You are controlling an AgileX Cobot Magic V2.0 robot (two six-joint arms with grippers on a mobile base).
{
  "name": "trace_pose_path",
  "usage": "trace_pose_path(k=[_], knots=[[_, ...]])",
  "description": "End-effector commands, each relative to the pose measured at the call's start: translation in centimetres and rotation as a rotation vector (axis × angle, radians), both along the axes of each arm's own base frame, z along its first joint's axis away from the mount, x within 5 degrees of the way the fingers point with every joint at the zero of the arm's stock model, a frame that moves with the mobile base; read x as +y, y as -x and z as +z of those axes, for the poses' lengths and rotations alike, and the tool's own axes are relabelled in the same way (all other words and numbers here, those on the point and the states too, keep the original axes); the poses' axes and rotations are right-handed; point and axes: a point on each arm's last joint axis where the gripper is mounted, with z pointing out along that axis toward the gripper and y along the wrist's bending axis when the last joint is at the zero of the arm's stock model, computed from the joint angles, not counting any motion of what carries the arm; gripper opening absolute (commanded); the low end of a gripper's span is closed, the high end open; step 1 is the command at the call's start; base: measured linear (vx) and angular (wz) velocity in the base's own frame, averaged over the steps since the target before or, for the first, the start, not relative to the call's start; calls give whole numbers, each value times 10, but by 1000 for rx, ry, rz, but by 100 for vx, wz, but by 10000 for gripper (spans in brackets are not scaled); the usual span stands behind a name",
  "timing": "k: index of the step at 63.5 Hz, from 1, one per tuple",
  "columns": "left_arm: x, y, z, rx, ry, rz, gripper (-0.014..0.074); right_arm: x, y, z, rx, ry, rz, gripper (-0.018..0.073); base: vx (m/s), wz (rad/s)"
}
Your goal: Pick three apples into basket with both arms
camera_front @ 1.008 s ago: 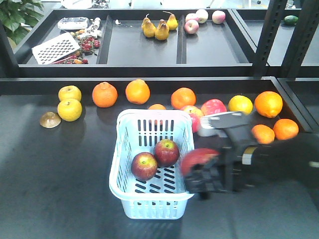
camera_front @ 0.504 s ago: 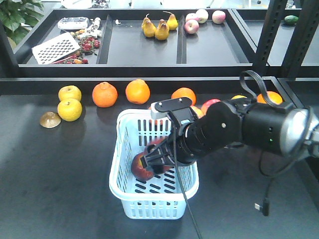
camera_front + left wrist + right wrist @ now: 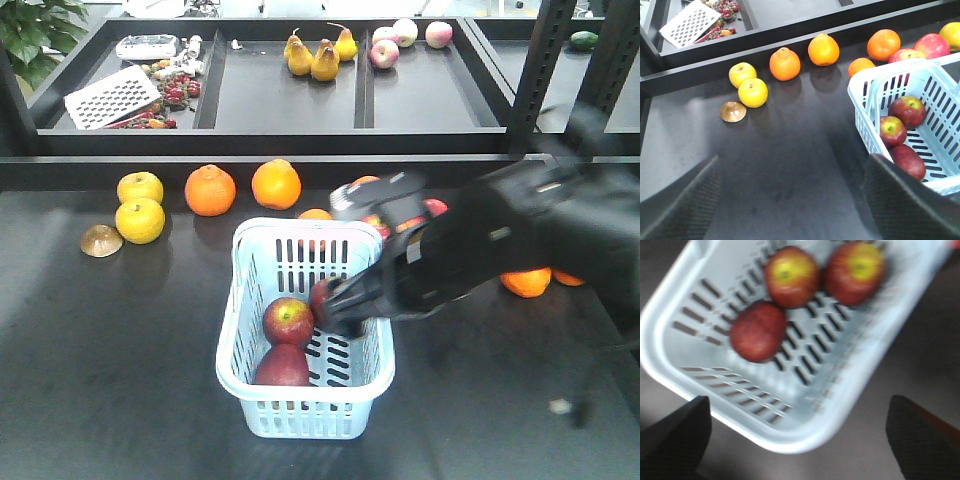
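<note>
Three dark red apples lie in the pale blue basket (image 3: 229, 345): one in the middle (image 3: 288, 320), one at the front (image 3: 283, 367), and one (image 3: 320, 297) partly hidden by my right arm. My right gripper (image 3: 343, 310) hangs over the basket's right side, blurred. In the right wrist view it (image 3: 797, 440) is open and empty, above the basket's (image 3: 850, 380) corner and the apples (image 3: 758, 331) (image 3: 791, 276) (image 3: 855, 271). My left gripper (image 3: 790, 200) is open over bare table, left of the basket (image 3: 860, 107) holding the apples (image 3: 908, 111) (image 3: 892, 131) (image 3: 908, 161).
Oranges (image 3: 210, 190) (image 3: 276, 184) (image 3: 526, 281), two yellow apples (image 3: 140, 220) and a small brown cap (image 3: 101, 241) lie behind and beside the basket. Pink-red apples (image 3: 932, 45) sit behind it. The raised back trays hold pears (image 3: 322, 60) and a grater (image 3: 112, 97). A dark shelf post (image 3: 540, 70) stands at right.
My right arm carried the third apple over the basket and let it go. The apple now lies at the basket's front, and the arm has shifted to the right.
</note>
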Motion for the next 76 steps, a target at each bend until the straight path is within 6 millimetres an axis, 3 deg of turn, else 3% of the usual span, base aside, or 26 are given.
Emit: trace_pose_path(k=[1,10,19,33,50,66,76], knots=[[0,-1,13,-94,28,-1,555,-27,5,40,-96,-12,-49,648,0,0],[0,-1,13,-94,28,-1,555,-77,13,62,-88,14,-163,634,0,0],[0,-1,13,-94,28,-1,555,-121,35,87,-94,34,-276,628,0,0],[0,-1,13,-94,28,-1,555,-164,79,121,-175,49,-395,606,0,0],[0,-2,14,-97,28,-1,555,-174,116,142,-260,41,-442,594,0,0],[0,-2,14,-97,28,-1,555,-174,121,145,-277,39,-440,571,0,0],[0,-2,14,-98,29,-2,555,-174,121,145,-280,38,-440,505,0,0]])
